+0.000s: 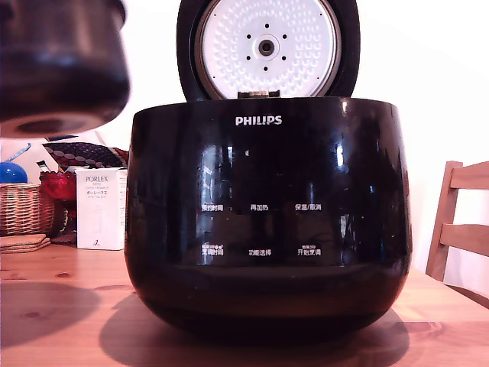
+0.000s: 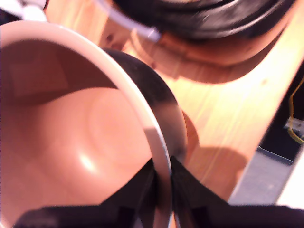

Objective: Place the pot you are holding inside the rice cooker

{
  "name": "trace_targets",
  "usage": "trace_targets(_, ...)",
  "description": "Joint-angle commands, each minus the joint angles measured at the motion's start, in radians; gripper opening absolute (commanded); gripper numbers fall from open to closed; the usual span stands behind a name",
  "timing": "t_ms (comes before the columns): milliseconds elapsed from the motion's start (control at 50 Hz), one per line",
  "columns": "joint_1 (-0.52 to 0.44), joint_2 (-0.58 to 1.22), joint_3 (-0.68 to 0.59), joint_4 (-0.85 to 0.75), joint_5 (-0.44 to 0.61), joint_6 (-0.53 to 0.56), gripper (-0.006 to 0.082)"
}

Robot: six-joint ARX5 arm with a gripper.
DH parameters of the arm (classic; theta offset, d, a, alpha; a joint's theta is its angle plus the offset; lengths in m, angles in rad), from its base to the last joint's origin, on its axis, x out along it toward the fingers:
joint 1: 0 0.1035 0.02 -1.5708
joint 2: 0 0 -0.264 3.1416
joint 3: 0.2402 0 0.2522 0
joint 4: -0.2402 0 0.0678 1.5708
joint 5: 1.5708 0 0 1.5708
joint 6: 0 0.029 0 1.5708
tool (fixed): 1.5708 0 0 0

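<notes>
The rice cooker [image 1: 267,222] stands on the wooden counter [image 1: 61,306] at the centre of the exterior view, glossy black, marked PHILIPS with white button labels on its front; its lid [image 1: 267,47] is raised upright behind the body, the dimpled silver-white inner plate facing the camera. The pot [image 1: 61,65] hangs in the air at the exterior view's upper left, clear of the counter and beside the cooker, not over its opening; its rounded dark underside is tilted toward the camera and blurred. In the wrist view the hand [image 2: 163,190] is clenched on the pot [image 2: 156,109], one finger inside the wall and one outside, pinching the thin pale rim; the pot's interior appears reddish-brown with a bright glint, its outer wall dark. The cooker's black edge [image 2: 209,19] shows beyond the pot in the wrist view, apart from it. At the exterior view's left, behind the pot, stand a white PORLEX box [image 1: 101,208], a wicker basket [image 1: 24,208] and a red object [image 1: 58,186]; a wooden chair [image 1: 462,225] stands at the exterior view's right.
</notes>
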Motion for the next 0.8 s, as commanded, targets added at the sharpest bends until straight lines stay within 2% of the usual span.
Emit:
trace_targets(0, -0.022, -0.014, 0.063, 0.028, -0.006, -0.005, -0.0022)
trace_targets(300, -0.117, 0.041, 0.156, 0.028, -0.006, -0.024, -0.0022)
trace_targets(780, -0.264, 0.182, 0.227, 0.032, -0.01, -0.023, -0.0022)
